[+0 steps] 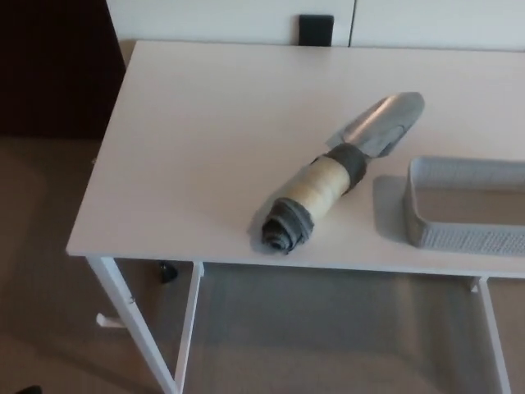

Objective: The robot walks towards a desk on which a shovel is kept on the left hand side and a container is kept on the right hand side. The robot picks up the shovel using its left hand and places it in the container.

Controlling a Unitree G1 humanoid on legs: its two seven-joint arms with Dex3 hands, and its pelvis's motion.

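Observation:
A shovel [332, 176] lies flat on the white desk [205, 148], slanting from lower left to upper right. Its thick handle is cream in the middle with dark grey wrapping at both ends, and the butt end points at the desk's front edge. The silver blade [381, 123] points to the back right. A grey mesh container [463, 205] stands just right of the handle, cut off by the picture's right edge; what shows of its inside is bare. Neither of my hands shows in the head view.
The desk stands on white legs [131, 320] over a brown floor. A white wall with a black outlet [316, 29] runs behind it. A dark area lies to the far left. A small dark object [167, 272] sits on the floor under the desk.

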